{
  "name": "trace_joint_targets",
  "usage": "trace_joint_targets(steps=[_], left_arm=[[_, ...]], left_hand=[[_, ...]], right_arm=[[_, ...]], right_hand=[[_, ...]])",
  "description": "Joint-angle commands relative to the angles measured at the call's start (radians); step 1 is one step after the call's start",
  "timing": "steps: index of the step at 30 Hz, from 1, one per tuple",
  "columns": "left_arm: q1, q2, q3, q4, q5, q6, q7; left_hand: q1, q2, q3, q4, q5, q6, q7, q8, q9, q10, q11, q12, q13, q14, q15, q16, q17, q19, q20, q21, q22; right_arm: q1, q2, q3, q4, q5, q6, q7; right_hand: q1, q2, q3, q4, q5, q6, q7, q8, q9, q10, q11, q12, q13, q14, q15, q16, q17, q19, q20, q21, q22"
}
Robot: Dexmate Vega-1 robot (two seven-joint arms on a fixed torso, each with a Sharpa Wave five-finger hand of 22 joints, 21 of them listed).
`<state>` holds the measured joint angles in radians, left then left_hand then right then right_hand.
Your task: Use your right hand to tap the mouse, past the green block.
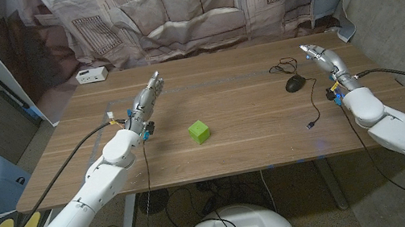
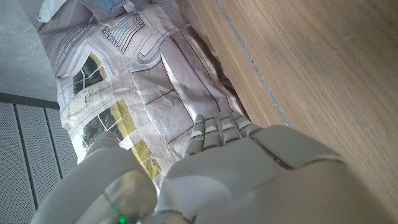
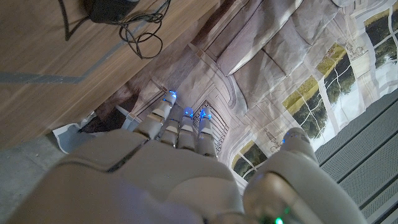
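Observation:
A black mouse (image 1: 294, 83) lies on the wooden table (image 1: 247, 135) at the right, its cable (image 1: 316, 104) trailing toward the front edge. The right wrist view catches the mouse (image 3: 109, 9) and coiled cable (image 3: 142, 30) too. My right hand (image 1: 323, 59) is just right of the mouse, fingers straight and reaching away, holding nothing and apart from it. A green block (image 1: 199, 132) sits near the table's middle. My left hand (image 1: 146, 99) is on the left side of the table, fingers extended and holding nothing, well left of the block.
A small white box (image 1: 91, 75) stands at the table's far left corner. A printed cloth backdrop (image 1: 193, 5) hangs behind the table. A bundle of cable (image 1: 285, 64) lies beyond the mouse.

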<state>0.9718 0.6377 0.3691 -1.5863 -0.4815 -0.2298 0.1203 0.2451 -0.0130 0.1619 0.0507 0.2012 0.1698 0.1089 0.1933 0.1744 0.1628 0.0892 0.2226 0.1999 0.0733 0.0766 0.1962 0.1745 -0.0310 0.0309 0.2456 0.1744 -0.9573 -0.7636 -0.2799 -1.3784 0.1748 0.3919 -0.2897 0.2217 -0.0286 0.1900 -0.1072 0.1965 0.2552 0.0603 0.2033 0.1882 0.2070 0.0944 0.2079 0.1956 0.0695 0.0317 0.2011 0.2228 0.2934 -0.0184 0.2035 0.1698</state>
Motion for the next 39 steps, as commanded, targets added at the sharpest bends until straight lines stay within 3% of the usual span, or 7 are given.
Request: trace_joint_targets(steps=[1,17,29,34,39], left_arm=[[0.022,0.011,-0.003,-0.041,0.012,0.019,0.025],[0.047,0.016,-0.010,-0.071,0.019,0.023,0.044],[0.040,0.014,-0.011,-0.060,0.019,0.022,0.038],[0.032,0.021,-0.013,-0.056,0.016,0.026,0.028],[0.033,0.018,-0.017,-0.050,0.013,0.016,0.029]], left_hand=[[0.008,0.007,0.003,-0.005,-0.004,0.010,0.000,0.004,0.004,0.008,-0.002,0.003,0.000,0.010,0.000,0.000,0.004,-0.001,0.007,-0.003,0.003],[0.009,0.010,0.002,-0.007,-0.004,0.017,-0.002,0.004,0.004,0.015,-0.003,0.004,-0.001,0.016,-0.001,0.000,0.004,0.003,0.007,-0.007,0.003],[0.009,0.011,0.002,-0.009,-0.004,0.020,-0.002,0.004,0.004,0.016,-0.005,0.003,-0.001,0.019,-0.003,0.000,0.004,0.005,0.009,-0.009,0.003],[0.009,0.012,0.002,-0.009,-0.004,0.020,-0.002,0.003,0.004,0.017,-0.005,0.003,-0.002,0.019,-0.003,-0.001,0.004,0.006,0.013,-0.011,0.003],[0.009,0.012,0.002,-0.010,-0.005,0.019,-0.002,0.002,0.004,0.016,-0.004,0.002,-0.002,0.020,-0.002,-0.002,0.004,0.007,0.015,-0.012,0.003]], right_arm=[[0.011,-0.034,-0.016,0.011,-0.082,-0.025,-0.043],[0.012,-0.087,-0.048,-0.048,-0.240,-0.142,-0.138],[0.015,-0.101,-0.073,-0.093,-0.324,-0.240,-0.191],[0.018,-0.101,-0.083,-0.109,-0.342,-0.282,-0.203],[0.025,-0.108,-0.098,-0.127,-0.374,-0.323,-0.209]], right_hand=[[0.002,0.011,0.001,-0.006,0.009,0.003,-0.008,-0.002,0.002,0.007,-0.013,0.001,0.002,0.005,-0.008,0.007,0.002,0.013,-0.003,0.002,0.002],[0.007,0.013,0.001,-0.010,0.011,0.006,-0.016,-0.001,0.003,0.007,-0.021,0.000,0.002,0.009,-0.013,0.008,-0.001,0.015,-0.004,0.000,0.002],[0.008,0.015,0.000,-0.010,0.013,0.003,-0.021,-0.003,0.003,0.003,-0.028,-0.003,0.002,0.005,-0.014,0.006,-0.002,0.013,-0.006,-0.003,0.002],[0.008,0.019,0.000,-0.010,0.014,-0.002,-0.038,-0.005,0.003,-0.003,-0.051,-0.006,0.001,-0.002,-0.017,0.004,-0.003,0.007,-0.006,-0.006,0.002],[0.010,0.021,0.001,-0.011,0.014,-0.003,-0.044,-0.006,0.003,-0.006,-0.056,-0.007,0.001,-0.007,-0.018,0.003,-0.004,0.001,-0.006,-0.009,0.002]])
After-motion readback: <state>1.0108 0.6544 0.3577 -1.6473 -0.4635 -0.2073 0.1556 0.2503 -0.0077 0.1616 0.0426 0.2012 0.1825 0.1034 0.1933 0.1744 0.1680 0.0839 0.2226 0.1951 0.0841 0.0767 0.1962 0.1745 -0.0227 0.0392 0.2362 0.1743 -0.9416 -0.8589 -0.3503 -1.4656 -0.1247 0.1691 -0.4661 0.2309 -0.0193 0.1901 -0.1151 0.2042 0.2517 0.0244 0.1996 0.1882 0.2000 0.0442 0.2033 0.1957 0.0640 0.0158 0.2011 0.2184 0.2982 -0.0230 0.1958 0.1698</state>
